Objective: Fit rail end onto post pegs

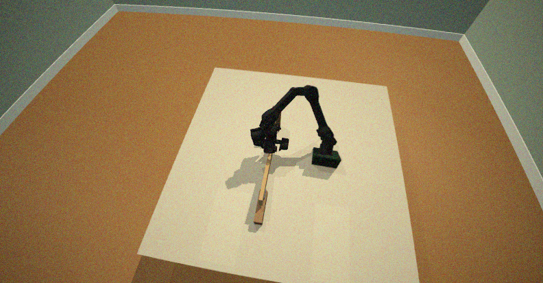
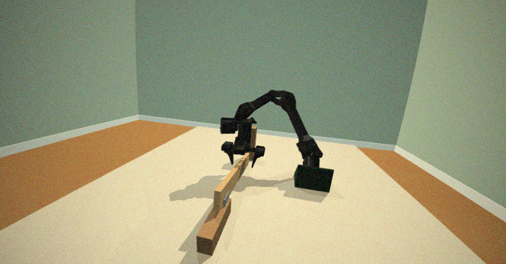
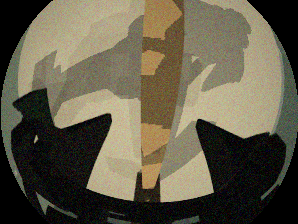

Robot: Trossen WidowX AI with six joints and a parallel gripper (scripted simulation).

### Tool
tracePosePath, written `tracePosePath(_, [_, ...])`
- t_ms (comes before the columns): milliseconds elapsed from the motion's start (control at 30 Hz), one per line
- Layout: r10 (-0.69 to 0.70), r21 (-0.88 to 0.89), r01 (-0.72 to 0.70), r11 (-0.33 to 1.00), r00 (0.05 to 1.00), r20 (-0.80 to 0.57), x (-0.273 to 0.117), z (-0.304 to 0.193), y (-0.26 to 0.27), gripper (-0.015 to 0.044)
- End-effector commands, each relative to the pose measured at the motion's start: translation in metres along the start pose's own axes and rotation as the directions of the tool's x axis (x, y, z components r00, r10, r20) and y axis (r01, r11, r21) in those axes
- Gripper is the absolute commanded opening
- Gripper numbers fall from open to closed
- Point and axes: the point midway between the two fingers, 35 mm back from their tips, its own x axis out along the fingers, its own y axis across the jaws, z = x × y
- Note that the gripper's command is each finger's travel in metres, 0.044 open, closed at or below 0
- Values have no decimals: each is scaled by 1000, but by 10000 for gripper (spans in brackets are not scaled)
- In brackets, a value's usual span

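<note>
The bed rail (image 1: 264, 178) (image 2: 232, 178) (image 3: 161, 95) is a long, narrow, straight bar of pale yellowish wood, its top lighter than its shaded side. Patches of shadow break up its top in the wrist view, and a small blue patch shows low on its side in the exterior view, by the footboard block. It lies lengthwise on the left half of the table (image 1: 341, 220) (image 2: 301, 226), as the top view shows it, its far end toward the table's bottom edge, on the side of the bottom-left corner. That end sits on the footboard block (image 1: 258, 217) (image 2: 214, 225), which is low and of redder, darker wood. The other end runs under the gripper (image 1: 275, 150) (image 2: 242, 165) (image 3: 154, 121) toward the upright post (image 2: 253, 134), nearer the table's top edge. Whether they touch is hidden. The jaws stand wide apart, one on each side of the rail, with nothing clamped.
</note>
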Motion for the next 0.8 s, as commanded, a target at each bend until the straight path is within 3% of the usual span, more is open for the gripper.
tracePosePath(0, [-2,-3,2,1000,1000,-6,7,-1,0,440])
tracePosePath(200, [-2,-3,2,1000,1000,-7,14,-2,1,440])
tracePosePath(700, [-2,-3,2,1000,1000,-7,14,-2,1,46])
tracePosePath(767, [-2,-3,2,1000,1000,-7,14,-2,1,33])
